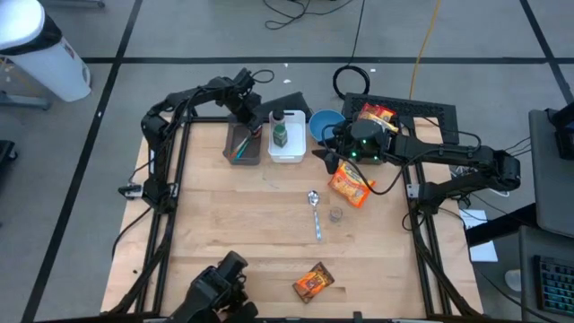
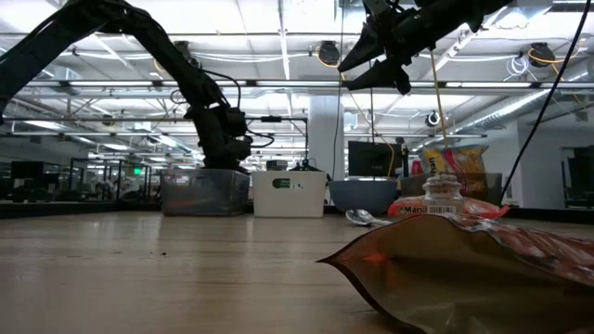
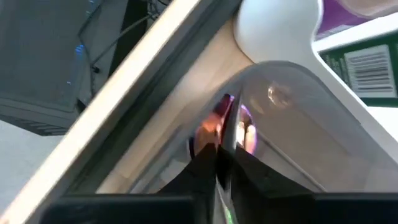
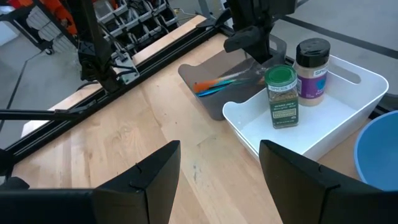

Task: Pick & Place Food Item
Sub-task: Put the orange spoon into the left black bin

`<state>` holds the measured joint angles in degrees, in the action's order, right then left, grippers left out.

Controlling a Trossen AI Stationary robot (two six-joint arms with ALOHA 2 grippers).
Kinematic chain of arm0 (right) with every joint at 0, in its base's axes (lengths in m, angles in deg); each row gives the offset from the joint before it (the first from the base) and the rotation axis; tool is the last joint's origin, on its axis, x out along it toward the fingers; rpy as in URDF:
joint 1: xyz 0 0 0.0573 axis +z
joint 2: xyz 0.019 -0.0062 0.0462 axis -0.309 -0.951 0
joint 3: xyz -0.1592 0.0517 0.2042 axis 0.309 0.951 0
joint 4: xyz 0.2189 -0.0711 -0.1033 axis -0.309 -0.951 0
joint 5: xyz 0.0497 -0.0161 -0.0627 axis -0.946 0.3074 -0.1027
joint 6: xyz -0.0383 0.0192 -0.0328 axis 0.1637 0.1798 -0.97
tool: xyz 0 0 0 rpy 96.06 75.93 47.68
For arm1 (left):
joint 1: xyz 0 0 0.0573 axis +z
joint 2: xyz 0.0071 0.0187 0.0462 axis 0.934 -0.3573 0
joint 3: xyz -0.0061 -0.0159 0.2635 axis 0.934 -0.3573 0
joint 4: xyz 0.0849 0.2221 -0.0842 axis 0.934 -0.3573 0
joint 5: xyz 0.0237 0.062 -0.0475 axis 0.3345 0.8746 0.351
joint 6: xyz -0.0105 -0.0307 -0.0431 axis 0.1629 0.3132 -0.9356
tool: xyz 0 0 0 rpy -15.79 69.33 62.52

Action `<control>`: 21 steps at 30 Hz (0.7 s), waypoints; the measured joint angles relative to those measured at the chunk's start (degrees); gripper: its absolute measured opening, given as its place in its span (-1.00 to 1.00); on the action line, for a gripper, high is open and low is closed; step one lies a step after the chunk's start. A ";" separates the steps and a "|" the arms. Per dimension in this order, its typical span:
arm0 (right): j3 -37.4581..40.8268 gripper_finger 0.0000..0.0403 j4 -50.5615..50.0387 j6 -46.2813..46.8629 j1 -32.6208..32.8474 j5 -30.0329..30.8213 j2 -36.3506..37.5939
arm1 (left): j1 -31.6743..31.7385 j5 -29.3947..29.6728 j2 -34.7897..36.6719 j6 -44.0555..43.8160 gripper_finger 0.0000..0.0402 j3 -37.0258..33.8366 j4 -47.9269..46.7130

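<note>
Three orange snack packets show: one (image 1: 350,186) lies on the table by my right arm, one (image 1: 313,283) lies near the front edge, and one (image 1: 377,115) is in a bin at the back right. My right gripper (image 1: 325,160) hangs open above the table, near the first packet, with nothing between its fingers (image 4: 155,168). My left gripper (image 4: 262,57) points down into the far end of the grey bin (image 1: 242,145). It is all but shut on a thin silvery utensil (image 4: 247,76). My left gripper pinches one end of the silvery utensil (image 3: 225,127) between its two fingers, coming from above and slanting down. The utensil's other end seems to rest in the grey bin beside an orange and a teal utensil (image 4: 214,86). The fingers hide the place of contact.
A white bin (image 1: 287,136) with two spice bottles stands beside the grey one, and a blue bowl (image 1: 323,124) stands to its right. A spoon (image 1: 316,211) and a small jar (image 1: 335,214) lie mid-table. Bare wood stretches over the table's left half.
</note>
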<state>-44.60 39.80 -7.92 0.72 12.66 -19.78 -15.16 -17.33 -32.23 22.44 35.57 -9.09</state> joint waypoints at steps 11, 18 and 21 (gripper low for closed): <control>0.00 0.05 0.00 0.00 0.00 0.02 0.00 | 0.04 0.45 0.00 -0.50 -0.52 0.00 0.51; 0.00 0.05 -0.02 -0.02 0.00 -0.07 0.00 | 0.28 0.07 0.01 -0.93 -0.29 -0.01 0.16; 0.00 0.05 -0.01 -0.02 0.00 -0.09 0.00 | 0.40 0.05 0.04 -1.28 -0.17 0.00 -0.91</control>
<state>-44.60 39.78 -7.94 0.72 12.57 -19.78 -14.76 -17.28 -32.18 21.15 35.57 -10.00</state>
